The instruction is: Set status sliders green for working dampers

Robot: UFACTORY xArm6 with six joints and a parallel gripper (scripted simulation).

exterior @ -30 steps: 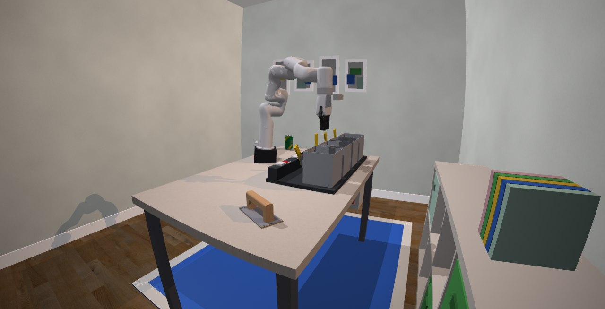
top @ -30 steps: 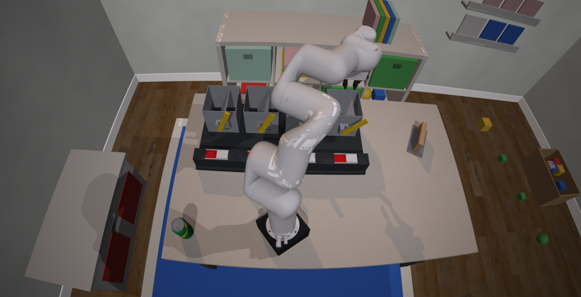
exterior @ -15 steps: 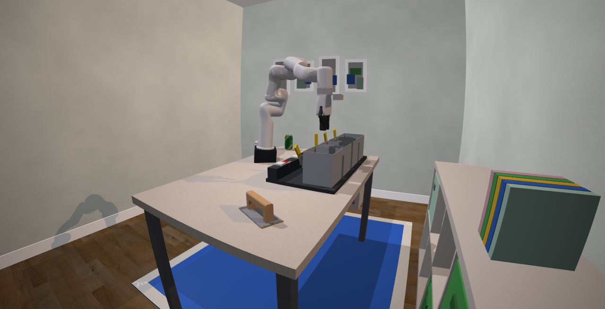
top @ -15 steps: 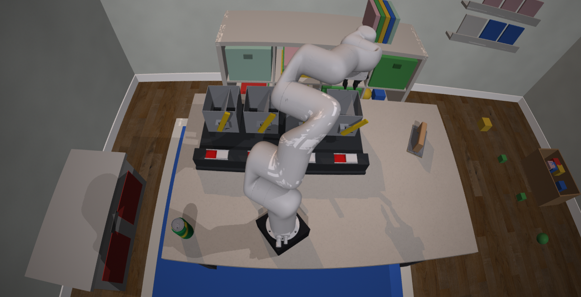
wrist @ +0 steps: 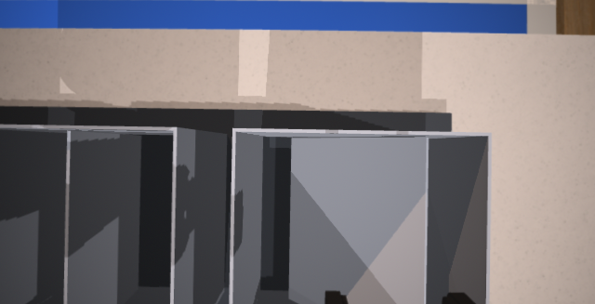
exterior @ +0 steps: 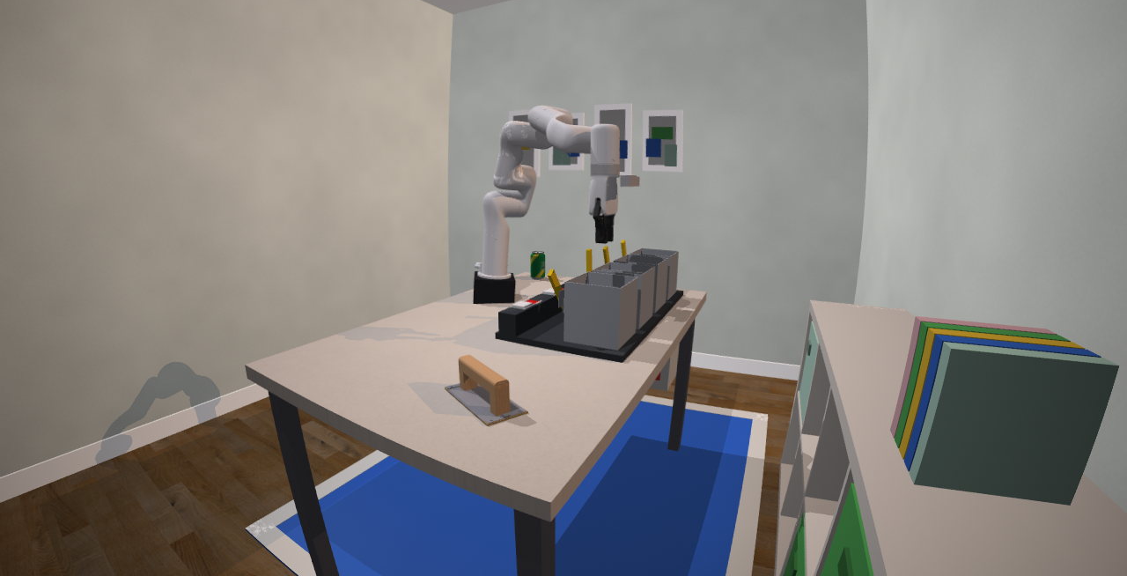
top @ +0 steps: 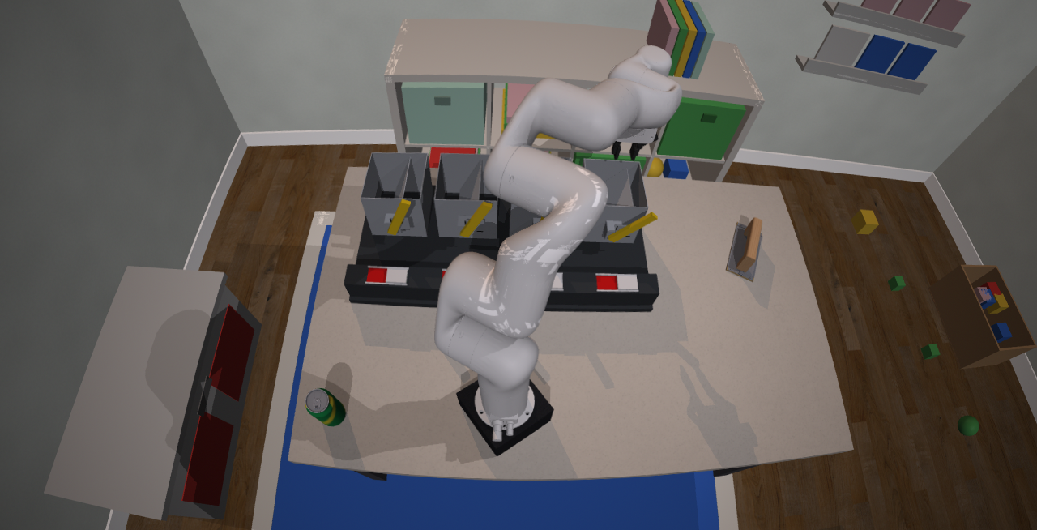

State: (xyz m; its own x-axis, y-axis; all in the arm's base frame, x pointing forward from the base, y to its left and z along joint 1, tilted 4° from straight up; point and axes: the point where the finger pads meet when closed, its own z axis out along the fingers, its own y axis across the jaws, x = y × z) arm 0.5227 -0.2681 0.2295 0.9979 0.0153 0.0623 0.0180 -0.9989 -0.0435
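Four grey open-topped duct dampers stand in a row on a black base (top: pixel 500 258); the third is mostly hidden behind my arm. Yellow levers stick out from the first (top: pixel 399 216), second (top: pixel 475 220) and fourth damper (top: pixel 632 227); the fourth leans flatter. The left slider (top: pixel 386 275) and the right slider (top: pixel 617 281) show red beside a white cover. The middle sliders are mostly hidden by the arm. My gripper (top: pixel 629 149) (exterior: pixel 602 232) hangs in the air above the back of the fourth damper (wrist: pixel 360 216), well clear of it. Its fingers are apart and empty (wrist: pixel 395 297).
A float with a wooden handle (top: pixel 746 247) lies on the table to the right of the dampers. A green soda can (top: pixel 325 407) stands at the table's front left. A shelf unit (top: pixel 573 91) stands behind the table, and a low cabinet (top: pixel 145 389) to its left.
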